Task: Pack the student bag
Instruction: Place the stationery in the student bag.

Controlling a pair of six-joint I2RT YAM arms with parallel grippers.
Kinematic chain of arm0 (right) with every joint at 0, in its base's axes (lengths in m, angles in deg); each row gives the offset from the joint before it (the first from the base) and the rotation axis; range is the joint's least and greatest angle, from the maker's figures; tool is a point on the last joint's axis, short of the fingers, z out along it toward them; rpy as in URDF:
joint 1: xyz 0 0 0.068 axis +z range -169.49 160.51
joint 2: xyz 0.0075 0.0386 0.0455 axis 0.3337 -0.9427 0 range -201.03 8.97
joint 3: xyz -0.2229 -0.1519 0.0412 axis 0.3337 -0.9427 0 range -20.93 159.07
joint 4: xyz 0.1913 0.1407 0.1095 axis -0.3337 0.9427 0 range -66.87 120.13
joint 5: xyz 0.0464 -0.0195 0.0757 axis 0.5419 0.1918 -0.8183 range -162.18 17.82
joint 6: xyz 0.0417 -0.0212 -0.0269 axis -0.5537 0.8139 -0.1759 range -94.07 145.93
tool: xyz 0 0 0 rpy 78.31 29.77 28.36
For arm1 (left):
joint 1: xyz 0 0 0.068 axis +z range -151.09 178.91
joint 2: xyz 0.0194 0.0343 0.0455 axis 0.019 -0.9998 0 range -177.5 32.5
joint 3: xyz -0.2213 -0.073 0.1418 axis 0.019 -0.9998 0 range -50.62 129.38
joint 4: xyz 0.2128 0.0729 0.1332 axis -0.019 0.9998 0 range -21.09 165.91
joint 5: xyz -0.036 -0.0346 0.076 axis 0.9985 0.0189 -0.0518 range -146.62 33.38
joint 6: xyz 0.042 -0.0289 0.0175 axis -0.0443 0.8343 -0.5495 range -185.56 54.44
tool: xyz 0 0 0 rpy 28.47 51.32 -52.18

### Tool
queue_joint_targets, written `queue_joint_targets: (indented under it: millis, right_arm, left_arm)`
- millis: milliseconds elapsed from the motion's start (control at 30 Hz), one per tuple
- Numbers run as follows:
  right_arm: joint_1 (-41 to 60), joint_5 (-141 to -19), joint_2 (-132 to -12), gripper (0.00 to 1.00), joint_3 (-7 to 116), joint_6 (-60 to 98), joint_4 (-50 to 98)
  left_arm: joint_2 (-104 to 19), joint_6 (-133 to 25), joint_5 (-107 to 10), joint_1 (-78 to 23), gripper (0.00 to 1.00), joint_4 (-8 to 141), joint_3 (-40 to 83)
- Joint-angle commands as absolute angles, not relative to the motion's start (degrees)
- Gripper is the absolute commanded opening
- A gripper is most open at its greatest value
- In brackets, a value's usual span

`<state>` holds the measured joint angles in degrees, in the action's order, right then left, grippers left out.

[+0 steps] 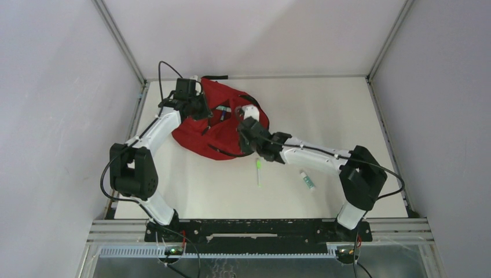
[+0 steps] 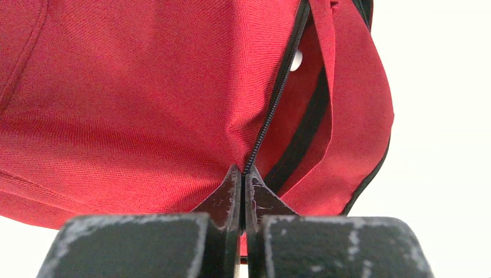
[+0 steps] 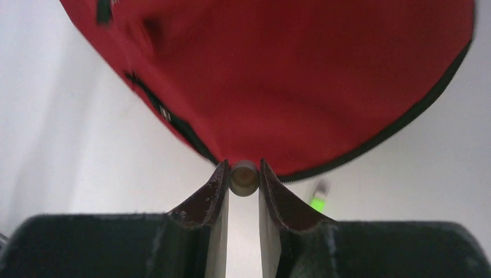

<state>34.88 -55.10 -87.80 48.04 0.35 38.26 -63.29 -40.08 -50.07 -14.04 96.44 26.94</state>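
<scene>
Left gripper [image 2: 243, 174] fills the foreground of its wrist view, jaws pressed tight on the zip edge of the student bag [image 1: 202, 136], apparently keeping the mouth open. Bag lies on the table [image 1: 347, 116], far and left of centre, between the two grippers. Right gripper [image 3: 244, 172] clamps a pale round-ended item [image 3: 244, 180] (seen end-on, identity unclear) at the bag's right edge, probably about to go in. Something blue [image 1: 222, 114] shows in the opening, too small to name. Outstanding: green stick [image 1: 259, 171] and small tube [image 1: 307, 180] lie on the table on the near side of the bag, apart from it. Judgement: packing roughly midway; zip not yet closed.
</scene>
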Motion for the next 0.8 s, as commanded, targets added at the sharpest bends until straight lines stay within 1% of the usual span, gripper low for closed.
queue_joint_targets:
  millis: [0,200,467,500,533,567,633,667,700,767]
  right_arm:
    - [30.26,-58.04,-88.79,0.18,55.32,2.94,37.31]
    - [25.73,-63.78,-97.23,0.18,67.80,1.85,37.97]
    - [25.34,-67.31,-109.67,0.21,83.57,0.91,40.07]
    - [25.11,-67.89,-111.10,0.23,85.20,0.43,40.51]
    - [24.78,-68.81,-112.50,0.27,87.05,-0.08,41.33]
    - [24.58,-69.72,-113.57,0.33,88.60,-0.42,41.93]
    - [24.67,-70.00,-114.12,0.50,89.77,-0.74,42.52]
    - [24.71,-69.99,-113.80,0.55,89.62,-0.79,42.31]
    - [24.76,-70.16,-113.16,0.57,89.23,-0.73,41.86]
    - [24.60,-71.11,-111.57,0.57,88.08,-1.06,41.15]
  left_arm:
    - [-63.48,-39.97,-47.24,-14.02,0.00,95.80,27.85]
    - [-63.70,-39.85,-46.42,-13.93,0.00,95.42,27.94]
    - [-63.61,-39.84,-45.78,-13.94,0.00,95.57,28.25]
    - [-63.50,-39.87,-45.76,-13.94,0.00,95.64,28.12]
    - [-63.38,-39.82,-45.81,-13.97,0.00,95.63,28.02]
    - [-63.32,-39.87,-45.70,-13.93,0.00,95.67,28.01]
    - [-63.31,-39.89,-45.55,-13.97,0.00,95.75,27.94]
    - [-63.25,-39.83,-45.55,-13.93,0.00,95.71,27.95]
    - [-63.22,-39.82,-45.52,-13.94,0.00,95.71,27.93]
    - [-63.22,-39.84,-45.49,-13.95,0.00,95.71,27.96]
